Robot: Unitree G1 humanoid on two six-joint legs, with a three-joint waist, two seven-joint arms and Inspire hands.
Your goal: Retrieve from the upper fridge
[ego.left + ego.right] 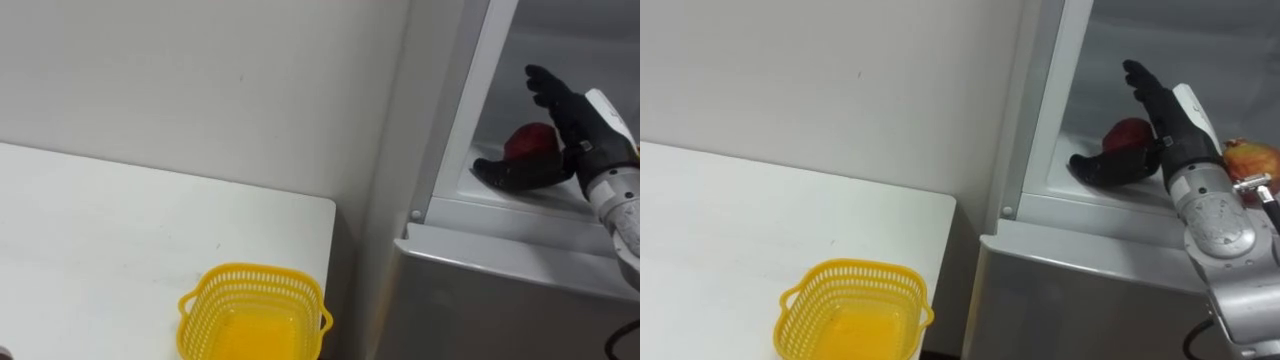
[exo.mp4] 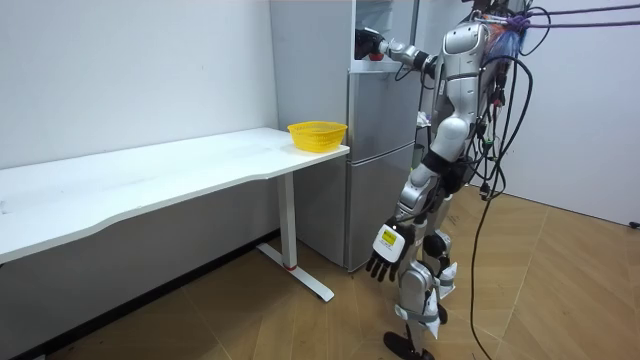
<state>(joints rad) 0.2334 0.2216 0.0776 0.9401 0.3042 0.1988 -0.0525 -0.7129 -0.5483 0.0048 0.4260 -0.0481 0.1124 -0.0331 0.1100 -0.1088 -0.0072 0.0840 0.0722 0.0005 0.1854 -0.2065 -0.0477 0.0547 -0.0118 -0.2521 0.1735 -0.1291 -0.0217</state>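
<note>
A red apple [image 1: 530, 142] lies on the shelf of the open upper fridge compartment [image 1: 520, 205]. My right hand [image 1: 570, 120] reaches into that compartment and is open. Its fingers stand straight up just right of the apple and its thumb stretches out low in front of it. I cannot tell whether the hand touches the fruit. In the room view I stand upright in front of the fridge [image 2: 380, 150] with my right arm raised into it. My left hand [image 2: 385, 255] hangs open beside my leg.
A second, red-yellow fruit [image 1: 1250, 158] lies on the shelf right of my wrist. A yellow plastic basket [image 1: 252, 310] stands empty on the white table [image 1: 100, 230] at its corner nearest the fridge. The closed lower fridge door [image 1: 500, 300] is below the shelf.
</note>
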